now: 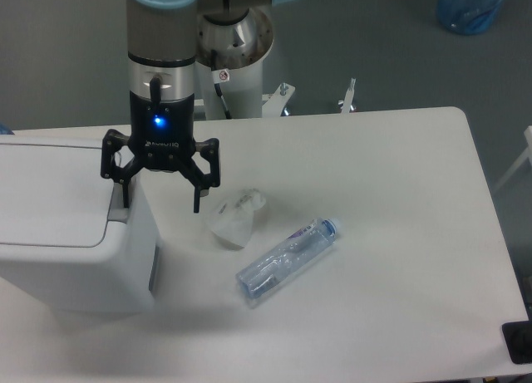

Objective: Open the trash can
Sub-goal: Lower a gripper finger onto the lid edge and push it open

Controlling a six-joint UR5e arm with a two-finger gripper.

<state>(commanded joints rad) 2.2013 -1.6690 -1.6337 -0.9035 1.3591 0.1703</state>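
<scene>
The trash can (66, 225) is a big white boxy bin at the table's left edge, its flat lid down and a grey latch tab (119, 208) on its right rim. My gripper (161, 198) hangs open over that right rim. One black finger (125, 190) sits above the grey tab, and the other finger (197, 196) hangs past the bin's side over the table. Nothing is between the fingers.
A crumpled white wad (235, 218) lies just right of the gripper. A clear plastic bottle (288, 260) with a blue label lies on its side in the middle of the white table (399, 233). The robot's base (237, 59) stands behind the table.
</scene>
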